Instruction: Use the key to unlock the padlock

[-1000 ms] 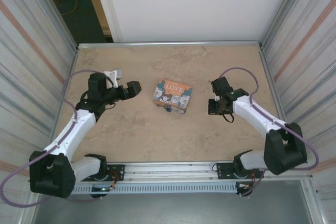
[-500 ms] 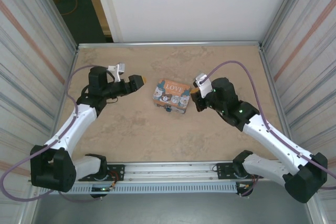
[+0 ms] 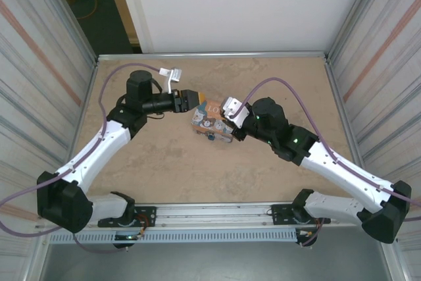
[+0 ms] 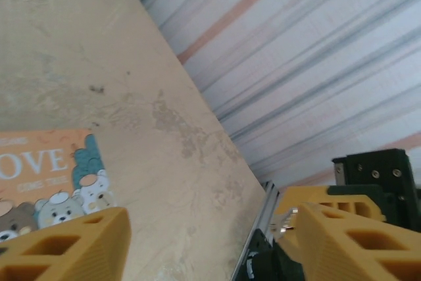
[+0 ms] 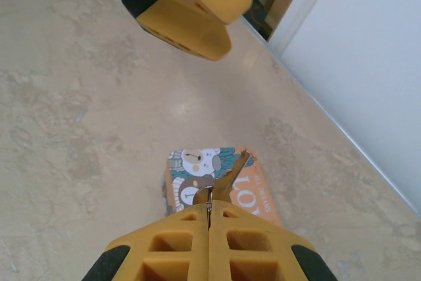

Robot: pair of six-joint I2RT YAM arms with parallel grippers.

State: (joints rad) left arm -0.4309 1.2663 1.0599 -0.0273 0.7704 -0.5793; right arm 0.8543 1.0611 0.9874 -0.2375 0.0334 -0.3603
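The padlock (image 3: 210, 137) is that tiny dark thing at the near edge of the orange LOVE tin (image 3: 214, 118), mid counter (image 3: 164, 162). It looks hooked to the tin's front. The right tool (image 5: 209, 215) is clenched on the key (image 5: 229, 176), with the blade poking forward over the tin, so I'd guess it's offering the key to the left tool. The left tool (image 3: 197, 99) hovers at the tin's far left corner, fingers apart and nothing between them. It's probably there to take the key.
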